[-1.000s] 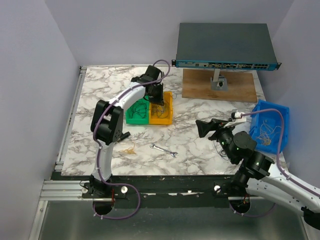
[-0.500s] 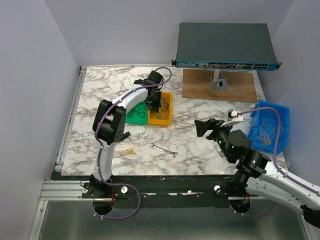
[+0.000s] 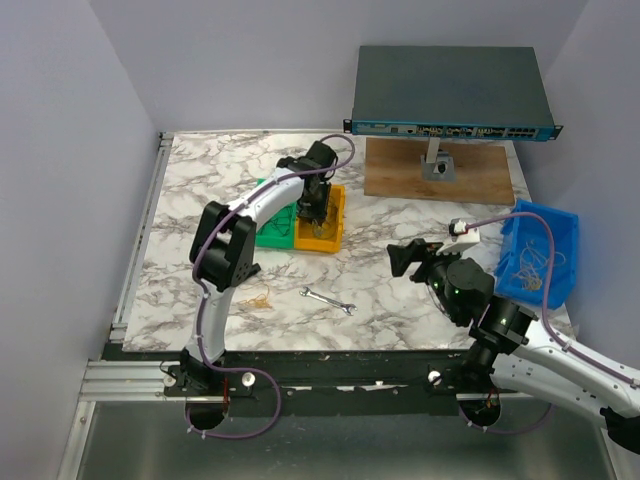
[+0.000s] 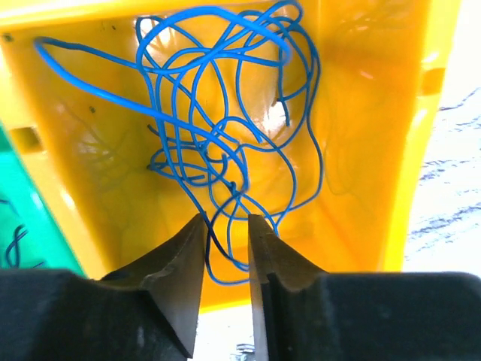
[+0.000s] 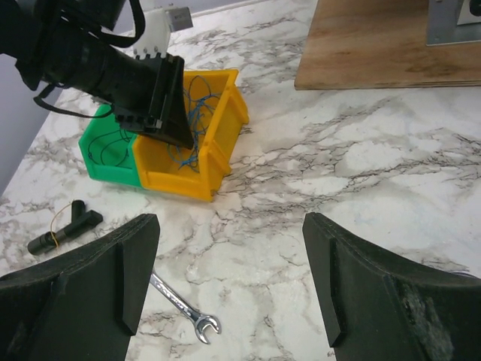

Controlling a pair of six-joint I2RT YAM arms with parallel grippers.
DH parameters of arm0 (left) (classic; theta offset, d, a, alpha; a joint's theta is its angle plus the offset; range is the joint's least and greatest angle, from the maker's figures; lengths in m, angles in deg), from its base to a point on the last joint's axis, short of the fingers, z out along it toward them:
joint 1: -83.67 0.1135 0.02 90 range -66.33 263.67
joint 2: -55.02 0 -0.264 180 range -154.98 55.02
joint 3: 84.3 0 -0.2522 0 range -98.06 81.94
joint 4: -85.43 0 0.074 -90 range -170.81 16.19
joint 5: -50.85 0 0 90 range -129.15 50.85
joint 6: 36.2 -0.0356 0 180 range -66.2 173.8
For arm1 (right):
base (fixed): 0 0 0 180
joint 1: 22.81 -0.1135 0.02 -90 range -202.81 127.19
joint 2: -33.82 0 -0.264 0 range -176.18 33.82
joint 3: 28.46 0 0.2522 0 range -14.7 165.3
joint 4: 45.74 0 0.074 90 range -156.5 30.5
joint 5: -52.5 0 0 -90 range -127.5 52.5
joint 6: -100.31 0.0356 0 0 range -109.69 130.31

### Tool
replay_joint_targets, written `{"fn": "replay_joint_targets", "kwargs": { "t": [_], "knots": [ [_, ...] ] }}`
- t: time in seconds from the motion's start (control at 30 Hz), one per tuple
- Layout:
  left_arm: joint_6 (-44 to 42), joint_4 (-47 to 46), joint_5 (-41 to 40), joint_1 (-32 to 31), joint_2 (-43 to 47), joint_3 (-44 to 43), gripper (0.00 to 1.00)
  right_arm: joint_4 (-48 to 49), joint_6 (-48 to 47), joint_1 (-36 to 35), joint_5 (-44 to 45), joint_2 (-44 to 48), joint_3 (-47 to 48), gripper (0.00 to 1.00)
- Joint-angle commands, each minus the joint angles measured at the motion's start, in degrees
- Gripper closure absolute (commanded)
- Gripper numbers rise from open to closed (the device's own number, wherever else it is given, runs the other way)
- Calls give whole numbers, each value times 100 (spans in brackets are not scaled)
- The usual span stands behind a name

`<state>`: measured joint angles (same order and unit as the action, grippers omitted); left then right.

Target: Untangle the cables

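Left wrist: left gripper narrowly parted around a strand of the cables in yellow bin, strand may snag and drag clump out; right gripper wide, empty

- A robotics lab test cell, not a home or a shop: plain pale walls close in a single marble-patterned table on the left, far and right sides.
- Two robot arms, left arm and right arm, are fixed to an aluminium rail frame at the table's near edge, with purple hoses looping from their bases.
- At the far right a rack-style network switch stands on a post above a wooden board.
- Plastic parts bins hold the work pieces: a yellow bin holding thin blue cables, a green bin touching it, and a blue bin at the right edge.
- A small steel wrench lies loose on the table.
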<state>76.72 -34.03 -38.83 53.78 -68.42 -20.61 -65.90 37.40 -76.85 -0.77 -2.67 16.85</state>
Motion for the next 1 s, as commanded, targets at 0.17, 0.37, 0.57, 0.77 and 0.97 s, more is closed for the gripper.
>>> {"fn": "replay_joint_targets", "kwargs": {
  "t": [0.17,0.37,0.57,0.77,0.97],
  "knots": [
    [-138,442,-483,-100,968,-260,58,-386,206,-6,6,149,213,15],
    [-33,77,-860,-192,2224,985,39,-599,266,-6,-145,141,260,15],
    [627,-371,-1516,-205,3965,3182,2,-837,432,-1,-433,-10,235,14],
    [1879,-107,-1875,-236,4947,4545,1,-844,492,-2,-584,72,144,13],
    [2736,31,-1934,-228,5155,5339,1,-874,495,-6,-664,176,145,13]
  ]
}}
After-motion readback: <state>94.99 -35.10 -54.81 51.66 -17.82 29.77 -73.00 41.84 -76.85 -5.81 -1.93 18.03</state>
